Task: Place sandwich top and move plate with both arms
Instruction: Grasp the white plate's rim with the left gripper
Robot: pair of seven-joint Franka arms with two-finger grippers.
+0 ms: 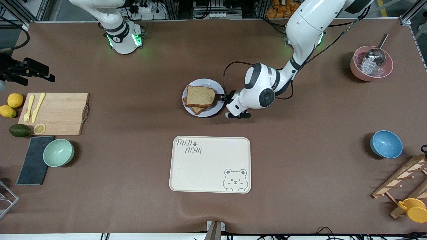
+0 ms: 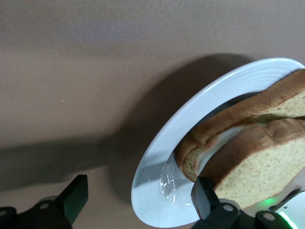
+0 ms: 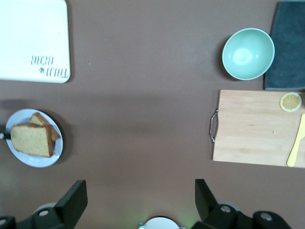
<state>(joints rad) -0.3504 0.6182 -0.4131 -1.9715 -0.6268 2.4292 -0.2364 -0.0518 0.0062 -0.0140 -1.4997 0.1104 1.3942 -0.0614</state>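
The sandwich top (image 1: pixel 200 96), a tan bread slice with brown crust, lies on a lower slice on the plate (image 1: pixel 203 82) in the table's middle. My left gripper (image 1: pixel 220 97) is low at the plate's rim on the left arm's side, open, with the rim between its fingers (image 2: pixel 76 195). The left wrist view shows the plate (image 2: pixel 162 171) and the sandwich top (image 2: pixel 262 167) with something white under it. My right gripper (image 3: pixel 138 191) is open and empty, high near the cutting board, at the left edge of the front view. Its view shows the plate (image 3: pixel 28 161) and the sandwich top (image 3: pixel 31 140).
A cream bear-print tray (image 1: pixel 210 163) lies nearer the front camera than the plate. Toward the right arm's end lie a cutting board (image 1: pixel 56 113), mint bowl (image 1: pixel 58 152) and grey cloth (image 1: pixel 32 160). Toward the left arm's end stand a blue bowl (image 1: pixel 386 144) and a pink bowl (image 1: pixel 371 63).
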